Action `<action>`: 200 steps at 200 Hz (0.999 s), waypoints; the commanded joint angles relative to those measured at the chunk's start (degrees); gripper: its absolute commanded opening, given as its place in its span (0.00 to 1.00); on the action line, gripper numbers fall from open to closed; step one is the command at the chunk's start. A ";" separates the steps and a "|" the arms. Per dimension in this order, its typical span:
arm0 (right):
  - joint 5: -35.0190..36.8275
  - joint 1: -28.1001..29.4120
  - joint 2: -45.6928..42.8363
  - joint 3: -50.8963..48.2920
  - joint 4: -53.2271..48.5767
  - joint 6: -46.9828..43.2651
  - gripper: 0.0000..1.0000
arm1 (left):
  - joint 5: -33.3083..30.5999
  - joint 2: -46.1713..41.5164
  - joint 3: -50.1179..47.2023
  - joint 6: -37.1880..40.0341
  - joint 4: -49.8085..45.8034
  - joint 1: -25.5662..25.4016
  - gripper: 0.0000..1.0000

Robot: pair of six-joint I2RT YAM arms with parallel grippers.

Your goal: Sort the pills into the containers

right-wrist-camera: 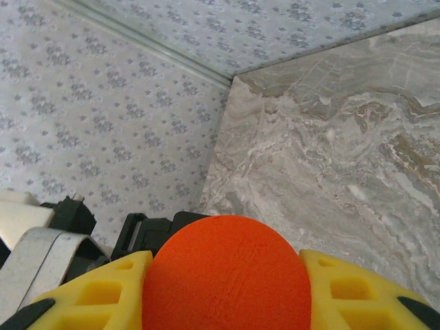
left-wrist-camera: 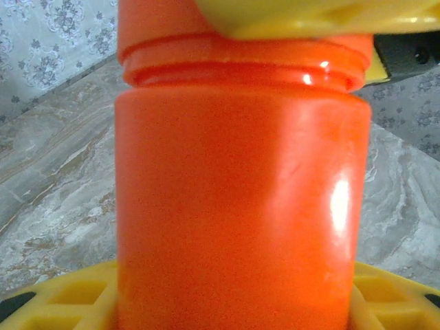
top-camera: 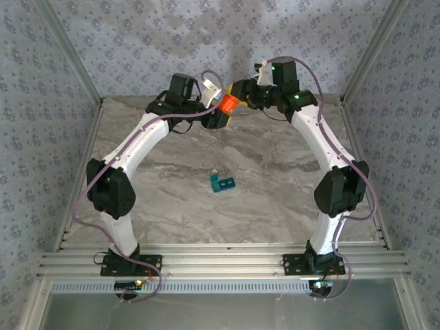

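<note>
From above, the two arms arch in and meet over the 12 o'clock edge of the counter (top-camera: 172, 206). The orange pill bottle (top-camera: 228, 104) hangs in the air between them. The left pincer (top-camera: 218, 118) takes it from 7 o'clock and the right pincer (top-camera: 238, 91) from 1 o'clock. The teal containers (top-camera: 222, 183) lie alone near the middle of the counter, straight down at 6 o'clock from the bottle and well apart from both arms. At this size I cannot tell whether their lids are up.

From the left wrist, the orange pill bottle (left-wrist-camera: 234, 206) stands upright and very close. The left pincer (left-wrist-camera: 220, 306) is clamped on its lower body, a yellow finger (left-wrist-camera: 62, 295) showing at either side. At 12 o'clock, a yellow finger of the other arm (left-wrist-camera: 309, 17) lies over the bottle above its ridged neck.

From the right wrist, the round end of the orange pill bottle (right-wrist-camera: 227, 268) faces the camera. The right pincer (right-wrist-camera: 227, 295) is pinching it between its yellow fingers (right-wrist-camera: 96, 292). Marbled counter (right-wrist-camera: 344, 137) spreads toward 2 o'clock.
</note>
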 commanded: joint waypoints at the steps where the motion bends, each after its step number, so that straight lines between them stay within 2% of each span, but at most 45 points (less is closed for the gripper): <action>1: -6.82 -1.97 -0.01 -2.94 3.92 -3.01 0.34 | 3.76 -0.58 2.03 -1.81 4.08 0.83 0.00; 17: -9.59 -3.77 -1.29 -5.99 8.56 -3.10 0.34 | 6.74 -1.24 1.45 -4.21 6.06 1.67 0.00; 30: -11.69 -4.80 -1.84 -7.26 10.34 -6.51 0.35 | 9.08 -1.99 0.24 -6.93 9.02 2.40 0.00; 49: -13.20 -5.44 -2.31 -7.54 10.61 -8.34 0.37 | 11.67 -3.00 -1.58 -10.42 12.98 3.09 0.00; 69: -13.25 -5.60 -2.33 -6.56 9.79 -8.46 0.43 | 12.00 -3.14 -1.49 -10.47 12.62 3.05 0.00; 100: -12.88 -6.21 -2.96 -5.29 9.99 -6.40 0.63 | 9.70 -2.88 -0.87 -7.06 8.87 2.70 0.00; 119: -12.05 -6.91 -4.13 -5.35 10.97 -4.11 0.70 | 8.16 -2.74 -0.73 -5.38 7.33 2.58 0.00; 138: -10.70 -7.79 -4.92 -5.41 10.57 -1.01 0.72 | 6.07 -2.86 -0.87 -3.28 6.16 2.18 0.00; 200: 0.76 -7.04 -3.88 -2.22 1.77 9.68 0.72 | -0.99 -2.00 0.79 3.57 1.41 -0.07 0.00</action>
